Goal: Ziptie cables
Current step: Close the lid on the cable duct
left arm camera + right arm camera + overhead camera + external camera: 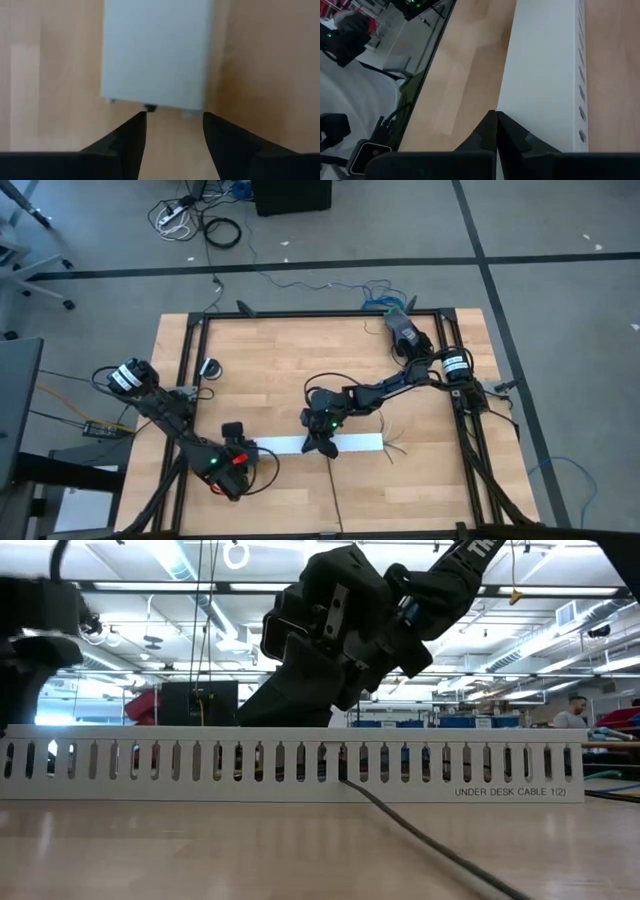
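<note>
The cables (393, 446), thin curving wires, spill from the right end of the smooth white slotted channel (365, 443) on the wooden table (280, 370). The right gripper (322, 446), fingers pressed together and empty, rests on the channel's middle. The left gripper (174, 122), parted and empty, faces its left end.

A white slotted channel (320, 444) with black lettering lies on the pale wood-grain table (280, 370).

This is a robotics lab or workshop hall. Behind the white slotted channel (290, 770), the low view shows a high ceiling with strip lights, benches and a person at work. Around the wooden table (290, 360), cords lie on grey floor.
</note>
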